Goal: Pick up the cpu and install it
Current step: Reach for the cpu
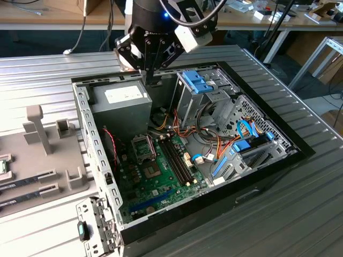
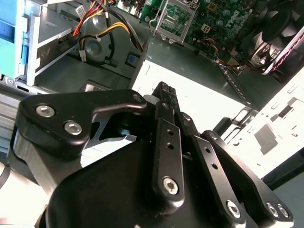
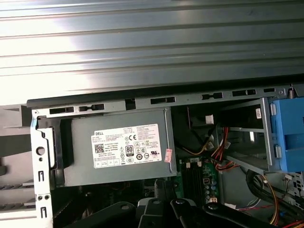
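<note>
black gripper (image 1: 148, 75) hangs above the grey power supply (image 1: 120, 104). the second wrist view shows its fingers (image 2: 164, 118) apparently pressed together, and the exterior view shows the motherboard socket (image 1: 143, 148).

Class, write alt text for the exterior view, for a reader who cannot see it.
A black robot hand hangs over one end of an open computer case, above its grey power supply box. A green circuit board lies inside the case.

The arm (image 1: 155, 19) is cut off at the exterior view's top edge.
</note>
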